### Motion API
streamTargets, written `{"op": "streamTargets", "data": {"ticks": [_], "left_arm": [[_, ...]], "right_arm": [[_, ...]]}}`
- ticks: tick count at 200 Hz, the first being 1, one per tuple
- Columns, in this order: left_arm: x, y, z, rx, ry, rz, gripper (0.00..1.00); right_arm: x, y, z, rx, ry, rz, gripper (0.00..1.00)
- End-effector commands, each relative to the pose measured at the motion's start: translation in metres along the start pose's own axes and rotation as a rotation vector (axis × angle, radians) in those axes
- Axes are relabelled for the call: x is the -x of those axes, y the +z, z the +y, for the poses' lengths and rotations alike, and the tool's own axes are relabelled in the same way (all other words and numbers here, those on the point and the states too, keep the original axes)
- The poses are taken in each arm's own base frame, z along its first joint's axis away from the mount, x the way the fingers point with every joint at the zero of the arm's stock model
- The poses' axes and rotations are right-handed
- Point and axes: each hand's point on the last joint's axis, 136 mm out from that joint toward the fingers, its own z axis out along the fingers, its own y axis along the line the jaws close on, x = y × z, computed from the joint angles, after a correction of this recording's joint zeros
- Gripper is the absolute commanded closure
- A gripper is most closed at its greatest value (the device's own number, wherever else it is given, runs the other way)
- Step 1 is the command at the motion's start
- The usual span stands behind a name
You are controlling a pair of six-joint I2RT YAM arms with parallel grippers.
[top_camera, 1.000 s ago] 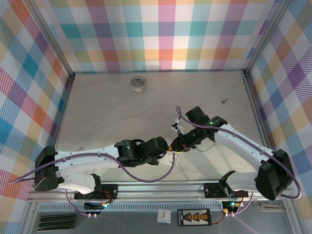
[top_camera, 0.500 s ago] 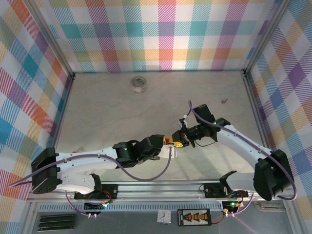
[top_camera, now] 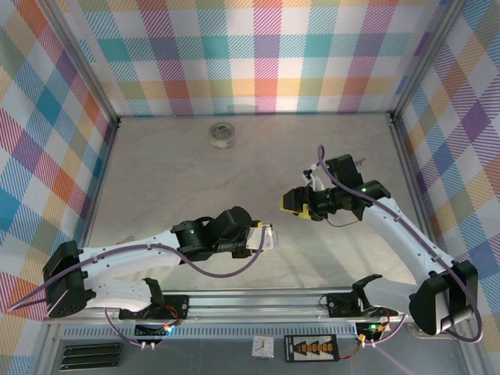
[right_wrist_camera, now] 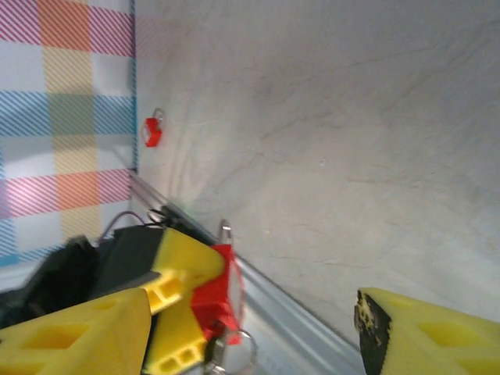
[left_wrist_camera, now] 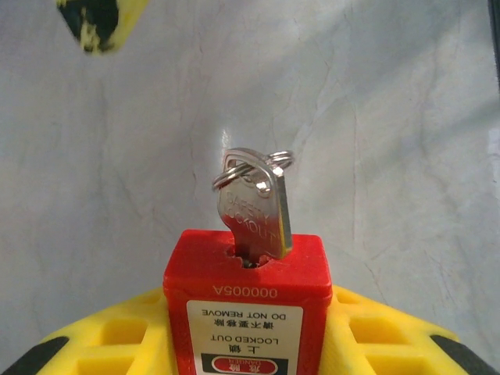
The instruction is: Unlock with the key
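Observation:
A red padlock (left_wrist_camera: 246,312) with a white warning label sits between the yellow fingers (left_wrist_camera: 391,336) of my left gripper (left_wrist_camera: 248,320), which is shut on its body. A silver key (left_wrist_camera: 254,207) with a split ring stands in the keyhole on the lock's end. In the top view the left gripper (top_camera: 264,237) holds the lock low over the near middle of the table. My right gripper (top_camera: 291,203) hangs open a short way up and to the right, apart from the key. In the right wrist view its yellow fingers (right_wrist_camera: 78,336) stand wide, the padlock (right_wrist_camera: 217,293) beyond them.
A roll of tape (top_camera: 222,134) lies at the back of the grey table (top_camera: 180,180). A small metal piece (top_camera: 359,162) lies at the right. A small red item (right_wrist_camera: 152,131) rests by the plaid wall. The aluminium rail (top_camera: 258,301) runs along the near edge.
My right gripper has opened, let go of the key and drawn back up and to the right. The left gripper has stayed almost in place with the padlock.

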Motion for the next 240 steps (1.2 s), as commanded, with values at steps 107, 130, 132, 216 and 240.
{"op": "streamTargets", "data": {"ticks": [107,130,132,216,240], "left_arm": [[0.028,-0.034,-0.005,-0.217,-0.084,-0.081,1.0],[0.029,-0.033,-0.005,-0.222,-0.08,-0.072,1.0],[0.028,-0.033,-0.005,-0.223,-0.079,-0.071,1.0],[0.029,-0.032,-0.01,-0.257,-0.078,-0.07,1.0],[0.03,-0.033,-0.011,-0.26,-0.08,-0.074,1.0]], "right_arm": [[-0.07,-0.009,0.057,0.23,-1.051,-0.26,0.32],[-0.078,0.002,0.061,0.248,-1.141,-0.234,0.35],[-0.079,0.002,0.061,0.25,-1.144,-0.233,0.35],[-0.078,0.02,0.062,0.245,-1.195,-0.216,0.51],[-0.081,0.024,0.062,0.258,-1.192,-0.192,0.62]]}}
